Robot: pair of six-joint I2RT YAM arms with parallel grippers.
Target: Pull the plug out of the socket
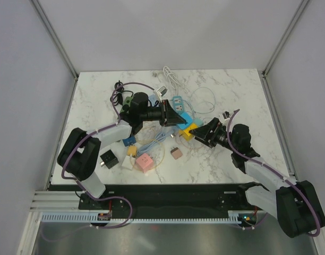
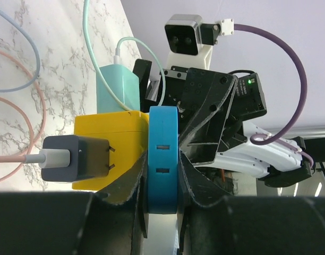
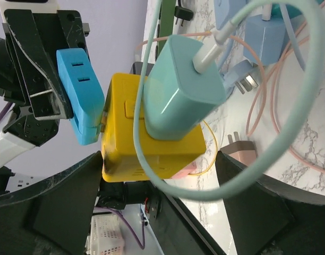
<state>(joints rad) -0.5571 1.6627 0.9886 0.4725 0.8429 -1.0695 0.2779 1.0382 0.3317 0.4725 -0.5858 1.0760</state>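
Observation:
A yellow cube socket (image 1: 190, 130) hangs above the table's middle. A blue plug (image 2: 163, 154) sits against its side, and my left gripper (image 2: 163, 158) is shut on that plug. In the right wrist view the blue plug (image 3: 80, 101) meets the yellow socket (image 3: 133, 146) at one edge. A teal charger (image 3: 184, 90) with a teal cable is plugged into another face. A dark grey charger (image 2: 72, 158) stands with its prongs partly showing at the socket (image 2: 112, 130). My right gripper (image 3: 157, 183) is open, its fingers on either side of the yellow socket.
On the table lie a pink cube (image 1: 145, 162), a white cube (image 1: 128, 162), a black cube (image 1: 108, 158), a brownish plug (image 1: 176, 153), light blue sockets (image 1: 177, 101), a white cable (image 1: 170, 74) and a black cable (image 1: 120, 87). Thin pink and blue cables loop below.

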